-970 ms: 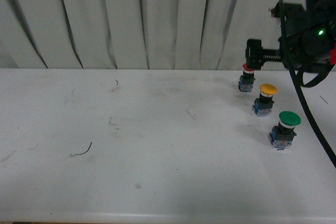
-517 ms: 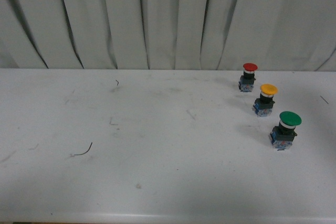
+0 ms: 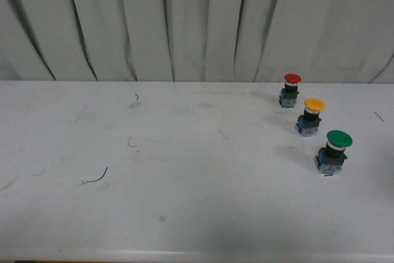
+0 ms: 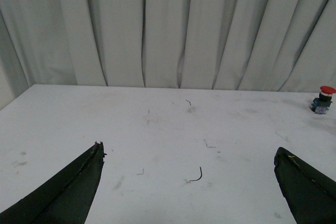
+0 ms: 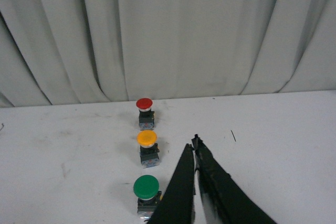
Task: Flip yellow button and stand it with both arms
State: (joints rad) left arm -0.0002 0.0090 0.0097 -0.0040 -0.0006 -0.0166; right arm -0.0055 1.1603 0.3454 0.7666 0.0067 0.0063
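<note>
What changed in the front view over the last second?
The right arm, which was at the upper right above the red button a second ago, has left the front view; it held nothing. The red button, yellow button and green button stay upright in the same row on the table.

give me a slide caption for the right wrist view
Closed right hand beside three upright push buttons in a row: red button, yellow button, green button.

Red button (image 3: 292,89), green button (image 3: 334,150) upright on white table (image 3: 184,152).
</note>
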